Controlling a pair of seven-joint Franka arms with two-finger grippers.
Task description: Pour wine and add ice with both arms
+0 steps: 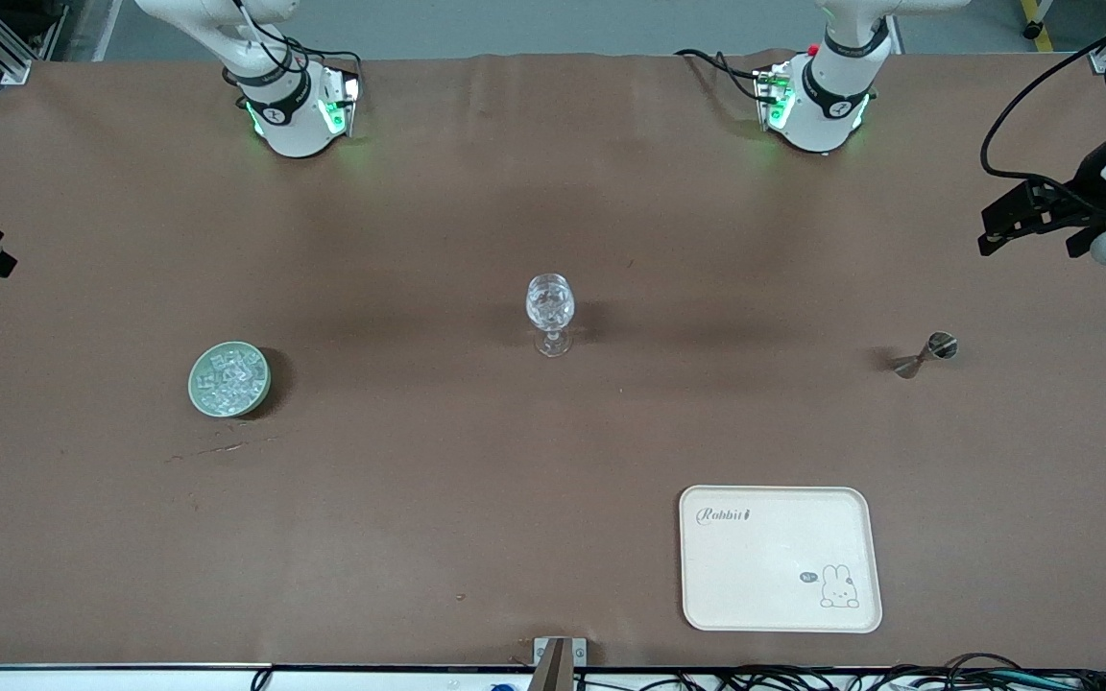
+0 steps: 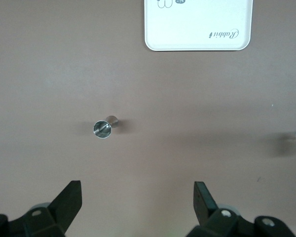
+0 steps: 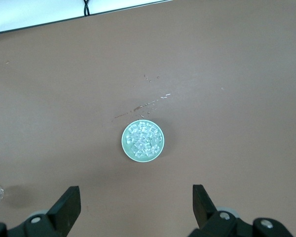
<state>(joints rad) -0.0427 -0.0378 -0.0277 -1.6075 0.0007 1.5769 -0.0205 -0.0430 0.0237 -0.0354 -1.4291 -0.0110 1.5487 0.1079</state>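
Both arms hang high: left gripper (image 2: 137,197) spread wide over the jigger (image 2: 104,127), right gripper (image 3: 136,200) released over the ice (image 3: 143,140) in its green bowl (image 3: 125,148). The risk: toppling the slim jigger or scattering slippery cubes short of the glass (image 1: 550,312).

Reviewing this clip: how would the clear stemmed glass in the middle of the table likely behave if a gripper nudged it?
The clear stemmed glass stands upright on a thin stem and small foot, so a nudge near the bowl would probably tip it. It looks like thin glass, likely fragile and slippery for the fingers. Both grippers, left and right, hang open, away from it.
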